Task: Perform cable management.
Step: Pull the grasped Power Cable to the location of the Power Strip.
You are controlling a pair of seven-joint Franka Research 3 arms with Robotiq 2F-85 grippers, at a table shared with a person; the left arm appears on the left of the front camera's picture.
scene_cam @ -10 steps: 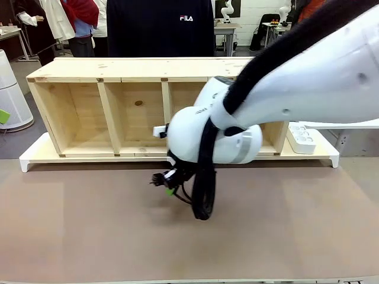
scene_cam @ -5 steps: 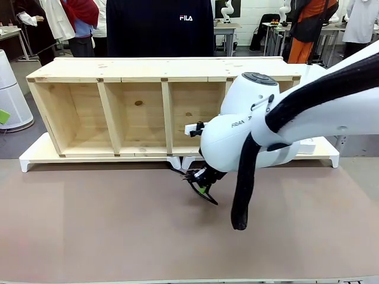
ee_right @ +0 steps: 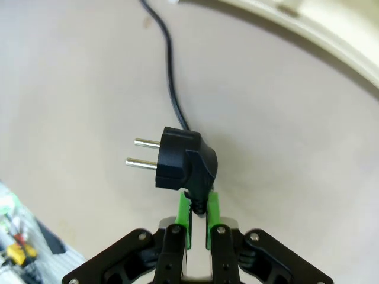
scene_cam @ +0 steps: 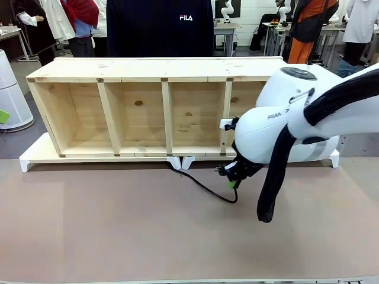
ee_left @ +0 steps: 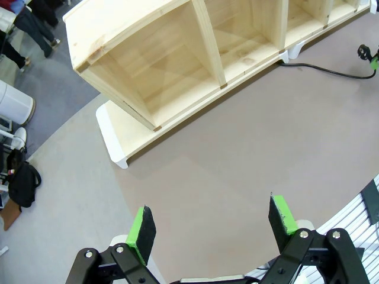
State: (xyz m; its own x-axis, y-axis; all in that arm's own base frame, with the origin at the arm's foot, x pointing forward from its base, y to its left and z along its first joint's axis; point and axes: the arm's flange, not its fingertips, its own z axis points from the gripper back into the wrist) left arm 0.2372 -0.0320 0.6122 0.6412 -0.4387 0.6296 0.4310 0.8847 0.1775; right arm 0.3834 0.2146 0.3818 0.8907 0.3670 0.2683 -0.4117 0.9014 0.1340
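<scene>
**Right end effector pinches the cable's plug in front of the wooden shelf**

Front view: A brown table (scene_cam: 89,231) fills the near part. At its far side stands a long wooden shelf (scene_cam: 136,106) with open boxes, on a white base (scene_cam: 35,157). Behind the shelf stands a person (scene_cam: 160,26) in a dark top, and there are more tables farther back. The white right arm (scene_cam: 296,118) comes in from the right and bends down in front of the shelf's right end. A thick black hose (scene_cam: 272,189) hangs from it. The right end effector (scene_cam: 232,181) points down, low over the table, just in front of the shelf. The cable (scene_cam: 198,183) runs from the middle of the shelf's base across the table and curves up to it.

Left wrist view: The left end effector (ee_left: 212,220) is high over the table, well in front of the shelf's left end. Its green pads (ee_left: 142,228) are spread wide with nothing between them.

Right wrist view: The right end effector's pads are pressed together on the back of the black plug (ee_right: 180,158). Its two metal pins (ee_right: 142,152) point sideways. The cable runs off over the table toward the shelf's base.
</scene>
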